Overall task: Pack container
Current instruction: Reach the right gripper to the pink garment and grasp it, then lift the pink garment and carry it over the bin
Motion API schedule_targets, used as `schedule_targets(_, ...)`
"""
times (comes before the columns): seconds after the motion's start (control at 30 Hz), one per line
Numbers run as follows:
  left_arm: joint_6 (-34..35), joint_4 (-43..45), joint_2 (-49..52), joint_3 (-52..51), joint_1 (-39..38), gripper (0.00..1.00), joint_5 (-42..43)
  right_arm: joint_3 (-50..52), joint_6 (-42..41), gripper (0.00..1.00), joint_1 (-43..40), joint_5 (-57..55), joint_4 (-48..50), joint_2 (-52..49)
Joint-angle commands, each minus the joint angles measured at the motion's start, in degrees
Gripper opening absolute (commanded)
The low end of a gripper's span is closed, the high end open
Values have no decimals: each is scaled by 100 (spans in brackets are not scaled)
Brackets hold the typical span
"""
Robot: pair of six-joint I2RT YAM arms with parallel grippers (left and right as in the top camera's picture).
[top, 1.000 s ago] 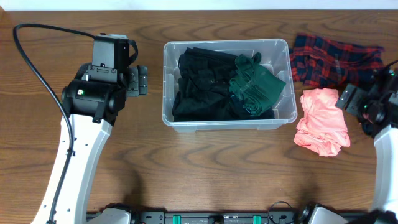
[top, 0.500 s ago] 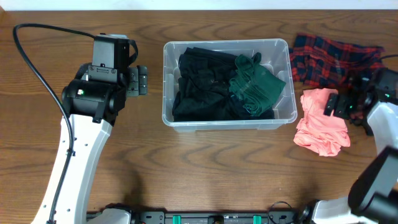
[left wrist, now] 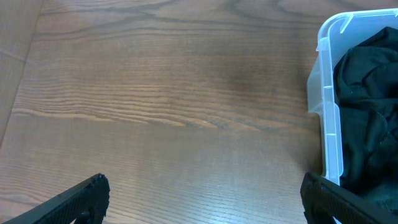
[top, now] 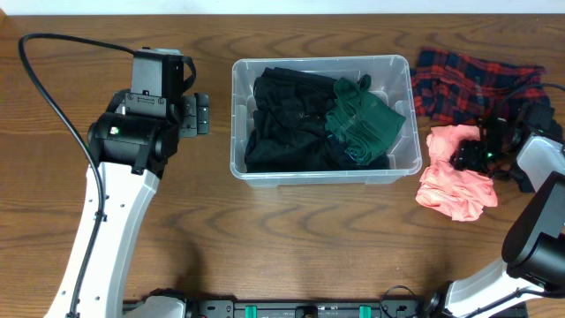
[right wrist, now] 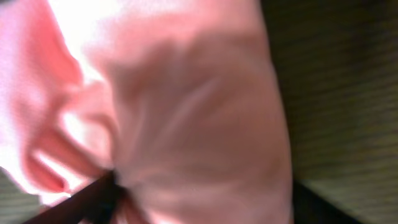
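Overhead view gives me the wooden table (top: 291, 238) filling the frame. Just toward 12 o'clock of its centre stands the container (top: 327, 175), a clear bin already holding a heap of black clothing (top: 282, 128) with a dark green garment (top: 364, 119) on its 3 o'clock side. Off the bin's 2 o'clock corner lies a red-and-navy plaid cloth (top: 468, 79). At the bin's 3 o'clock, just beside its wall, is a crumpled pink garment (top: 455, 187). I judge the step in hand to be picking up that pink piece. My right gripper (top: 463, 157) sits on its 3 o'clock side. The right wrist view, badly blurred, shows pink fabric between jaws that look spread apart, with nothing clamped. Next I'd need to close on a thick fold, lift clear of the rim and carry toward 9 o'clock. The left gripper (top: 196, 115) hangs at the bin's 9 o'clock, jaws wide and empty over bare wood. The surface is dark, grained wood, and of the room I see only a pale strip (top: 265, 5) along 12 o'clock.
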State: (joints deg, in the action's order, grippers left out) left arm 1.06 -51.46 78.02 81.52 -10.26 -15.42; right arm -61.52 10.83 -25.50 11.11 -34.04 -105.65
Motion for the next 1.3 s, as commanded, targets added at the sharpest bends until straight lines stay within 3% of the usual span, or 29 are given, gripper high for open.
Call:
schedule_targets(0.0,-57,-17,-15,90,22,98,-74,153,81,45,39,-173,-55,-326)
schedule_targets(0.07,-57,-17,-15,90,22,98,-74,151,83,26,39,-74,-52,-264)
schedule_targets(0.1,-57,-17,-15,90,22,98,-74,151,81,9,39,-66,-55,-223)
schedule_targets(0.13,-57,-17,-15,90,22,98,-74,146,79,2,39,-55,-79,-155)
schedule_targets(0.4,-57,-17,-15,90,22,98,-74,-407,-651,1,46,50,-780,863)
schedule_targets(0.57,-57,-17,-15,90,22,98,-74,-1012,-793,1,179,885,-1172,1829)
schedule_targets(0.8,-57,-17,-15,90,22,98,-74,-1716,-1362,1,1113,1104,-1182,2900)
schedule_targets(1.0,-57,-17,-15,90,22,98,-74,-1891,-2081,1,2640,1097,-267,3101)
schedule_targets(1.27,-57,-17,-15,90,22,98,-74,-1891,-3086,1,4221,990,1268,2203)
